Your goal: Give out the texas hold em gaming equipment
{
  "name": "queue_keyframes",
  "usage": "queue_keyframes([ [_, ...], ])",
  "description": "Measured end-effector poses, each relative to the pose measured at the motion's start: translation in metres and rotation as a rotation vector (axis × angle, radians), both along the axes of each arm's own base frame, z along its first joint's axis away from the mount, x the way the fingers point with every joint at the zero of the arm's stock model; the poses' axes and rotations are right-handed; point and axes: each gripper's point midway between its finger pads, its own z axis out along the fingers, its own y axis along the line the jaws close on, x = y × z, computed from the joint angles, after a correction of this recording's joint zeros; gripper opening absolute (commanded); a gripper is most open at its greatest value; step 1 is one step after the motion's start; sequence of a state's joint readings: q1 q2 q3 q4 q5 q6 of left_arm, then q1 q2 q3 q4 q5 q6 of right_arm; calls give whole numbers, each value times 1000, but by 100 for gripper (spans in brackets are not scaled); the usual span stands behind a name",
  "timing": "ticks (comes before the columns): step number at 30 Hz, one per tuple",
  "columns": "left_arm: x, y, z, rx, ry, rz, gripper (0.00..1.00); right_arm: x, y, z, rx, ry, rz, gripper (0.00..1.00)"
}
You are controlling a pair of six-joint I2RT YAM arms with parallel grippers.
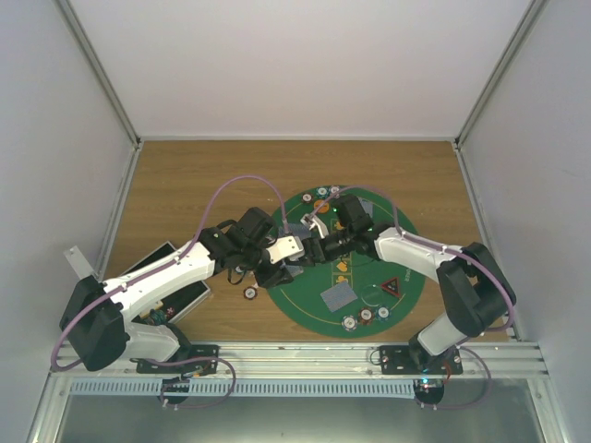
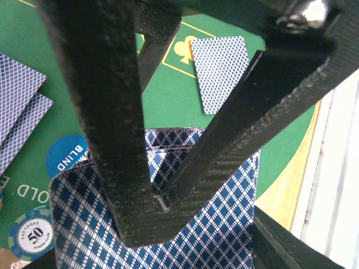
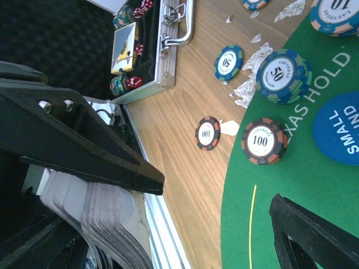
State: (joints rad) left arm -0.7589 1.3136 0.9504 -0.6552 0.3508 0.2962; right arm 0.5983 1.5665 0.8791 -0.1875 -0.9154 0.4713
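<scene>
The deck of playing cards is held up over the left edge of the green mat, presumably so that single cards can be drawn off it and dealt out beside the card lying face down there. The left gripper is clamped tight on the deck. The right gripper is spread wide just beside the stack, with nothing seen gripped between its jaws

Left arm and right arm meet over the green mat, poker chips line its near edge; you pass freely beyond its far edge.
</scene>
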Motion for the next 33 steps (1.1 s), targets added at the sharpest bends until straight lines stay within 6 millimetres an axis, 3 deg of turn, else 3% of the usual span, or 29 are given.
queue_keyframes([
  [9, 1, 1, -2, 9, -4, 5, 53, -1, -7, -9, -53, -15, 4, 84],
  [18, 1, 3, -4, 17, -8, 9, 53, 5, -18, -5, -63, -31, -22, 81],
  [25, 0, 3, -4, 19, -6, 7, 53, -1, -18, 0, -43, -25, 5, 60],
  [33, 1, 2, -4, 18, -10, 7, 53, -7, -20, 21, -1, -44, 18, 39],
])
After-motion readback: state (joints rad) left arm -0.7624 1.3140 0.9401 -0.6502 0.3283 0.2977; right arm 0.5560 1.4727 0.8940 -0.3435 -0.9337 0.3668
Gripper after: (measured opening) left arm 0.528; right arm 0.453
